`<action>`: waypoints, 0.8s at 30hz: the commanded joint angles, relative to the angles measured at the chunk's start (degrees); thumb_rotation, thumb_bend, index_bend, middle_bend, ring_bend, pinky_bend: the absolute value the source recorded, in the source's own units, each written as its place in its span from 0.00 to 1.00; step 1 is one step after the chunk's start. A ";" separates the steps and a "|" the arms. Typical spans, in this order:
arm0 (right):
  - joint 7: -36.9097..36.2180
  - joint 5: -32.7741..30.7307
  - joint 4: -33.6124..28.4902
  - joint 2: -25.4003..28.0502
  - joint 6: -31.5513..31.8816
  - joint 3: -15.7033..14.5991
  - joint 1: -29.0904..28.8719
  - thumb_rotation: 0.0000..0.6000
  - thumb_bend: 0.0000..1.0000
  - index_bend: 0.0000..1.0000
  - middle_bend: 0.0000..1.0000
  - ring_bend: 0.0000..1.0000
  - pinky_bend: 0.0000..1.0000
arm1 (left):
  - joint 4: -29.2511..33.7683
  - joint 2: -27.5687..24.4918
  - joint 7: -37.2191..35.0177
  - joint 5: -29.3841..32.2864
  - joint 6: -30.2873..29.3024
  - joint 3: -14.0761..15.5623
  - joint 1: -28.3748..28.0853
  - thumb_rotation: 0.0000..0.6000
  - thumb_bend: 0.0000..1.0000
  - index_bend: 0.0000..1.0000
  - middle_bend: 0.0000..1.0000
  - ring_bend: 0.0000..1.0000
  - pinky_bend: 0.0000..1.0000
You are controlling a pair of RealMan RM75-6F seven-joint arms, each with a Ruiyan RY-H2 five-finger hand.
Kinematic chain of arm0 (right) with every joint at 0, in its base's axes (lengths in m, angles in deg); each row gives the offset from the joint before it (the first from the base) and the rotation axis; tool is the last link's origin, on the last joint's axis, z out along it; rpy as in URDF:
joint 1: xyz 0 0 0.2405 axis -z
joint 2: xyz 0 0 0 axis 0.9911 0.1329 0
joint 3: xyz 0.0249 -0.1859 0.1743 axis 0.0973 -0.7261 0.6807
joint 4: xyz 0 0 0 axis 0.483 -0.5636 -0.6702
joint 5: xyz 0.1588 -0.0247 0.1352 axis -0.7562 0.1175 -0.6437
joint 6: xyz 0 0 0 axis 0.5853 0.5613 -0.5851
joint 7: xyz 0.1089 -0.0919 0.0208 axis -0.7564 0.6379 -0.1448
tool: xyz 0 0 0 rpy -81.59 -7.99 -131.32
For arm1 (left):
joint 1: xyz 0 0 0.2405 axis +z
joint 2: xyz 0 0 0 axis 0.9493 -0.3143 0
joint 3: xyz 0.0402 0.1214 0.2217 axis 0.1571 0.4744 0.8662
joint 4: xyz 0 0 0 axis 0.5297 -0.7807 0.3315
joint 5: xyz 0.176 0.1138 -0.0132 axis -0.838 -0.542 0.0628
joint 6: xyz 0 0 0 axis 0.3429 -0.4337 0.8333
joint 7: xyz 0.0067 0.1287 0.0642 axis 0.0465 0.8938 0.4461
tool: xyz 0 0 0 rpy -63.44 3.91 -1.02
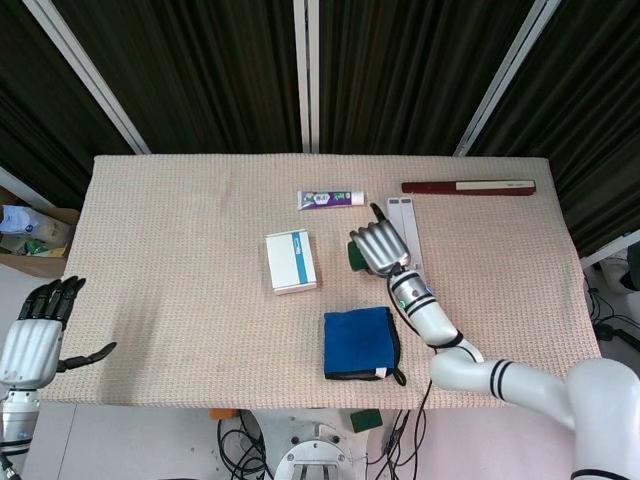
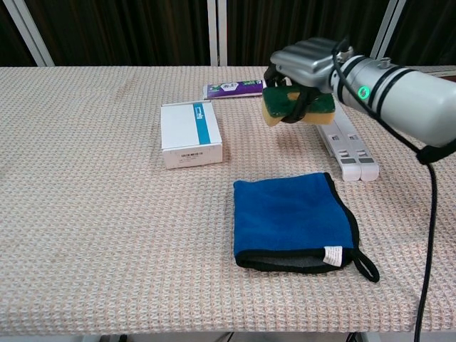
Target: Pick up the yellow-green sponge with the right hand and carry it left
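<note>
gripped by the right hand (image 2: 305, 65), sponge (image 2: 296, 107) lies crosswise.

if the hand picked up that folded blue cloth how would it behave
The folded blue microfibre cloth lies flat in soft layers, so it would likely droop and unfold. It looks light. Its black loop would probably dangle.

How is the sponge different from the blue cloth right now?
The sponge is held up off the table by the right robot hand; the cloth lies flat on it. The sponge is a thick yellow-green block; the cloth is thin, blue, black-edged and covers more area. Both are cleaning items.
</note>
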 commanded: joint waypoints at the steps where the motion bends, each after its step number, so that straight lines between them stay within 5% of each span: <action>1: 0.78 -4.66 9.20 -6.89 -5.21 0.99 -5.61 1.00 0.20 0.49 0.50 0.47 0.08 | -0.08 -0.36 -0.23 0.36 -0.20 -0.24 0.14 0.48 0.00 0.09 0.11 0.07 0.14; 8: -7.45 -2.04 12.45 -9.00 -7.58 0.79 -7.74 1.00 0.01 0.00 0.08 0.05 0.00 | -0.35 -0.59 -0.69 0.72 -0.16 -0.39 0.22 0.48 0.00 0.09 0.11 0.07 0.14; 15: -7.10 -3.62 4.33 -2.43 -7.56 -0.73 -6.38 1.00 0.00 0.00 0.00 0.00 0.00 | -0.04 -0.73 -0.39 0.42 -0.26 -0.23 0.28 0.48 0.00 0.09 0.11 0.07 0.14; 24: -8.67 3.70 -23.26 19.16 9.85 -9.38 9.29 1.00 0.00 0.00 0.00 0.00 0.00 | 0.38 -0.70 0.20 0.40 -0.44 -0.30 0.37 0.48 0.00 0.09 0.11 0.07 0.14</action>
